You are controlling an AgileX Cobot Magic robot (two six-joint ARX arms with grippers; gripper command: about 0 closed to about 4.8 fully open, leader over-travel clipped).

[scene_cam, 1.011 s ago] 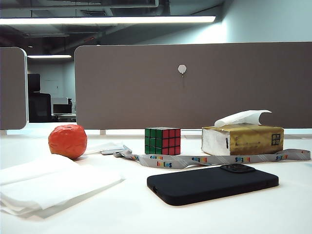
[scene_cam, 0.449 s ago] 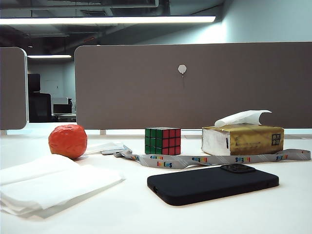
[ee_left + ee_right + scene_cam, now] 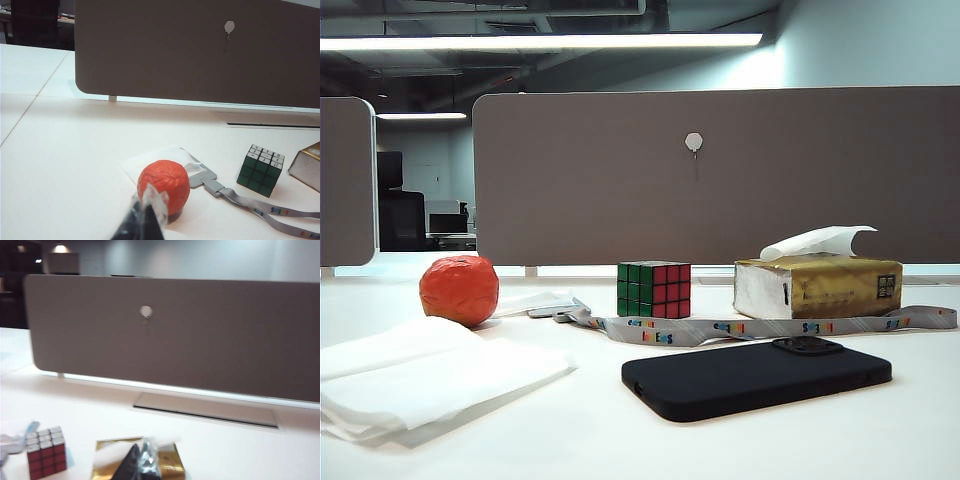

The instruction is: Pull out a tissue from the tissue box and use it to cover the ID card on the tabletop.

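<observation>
The white worktop (image 3: 880, 440) holds many things. The gold-and-white tissue box (image 3: 818, 287) sits on the far right. A white tissue (image 3: 817, 241) sticks up out of its top and curls over to the right. Just left of the box stands a puzzle cube (image 3: 654, 289) with red and green squares.

The ID card (image 3: 196, 169) lies flat on the far left part of the worktop, behind an orange ball (image 3: 459, 290). A thin white sheet (image 3: 150, 161) lies over most of the card, so only its pale corner and grey clip show. Its grey lanyard (image 3: 760, 327) with coloured letters runs from the card to the right, passing in front of the cube and the tissue box.

A black phone (image 3: 756, 377) lies near the front, just in front of the lanyard. A thick pile of white paper sheets (image 3: 420, 385) lies at the near left.

No arm shows in the exterior view. The left pincer (image 3: 145, 220) shows only as a dark tip with clear wrap, short of the ball, on its near side. Its two tips look pressed together, and it holds nothing. The right pincer (image 3: 139, 462) is still short of the tissue box, on its near side. It is closed all the way and holds nothing.
</observation>
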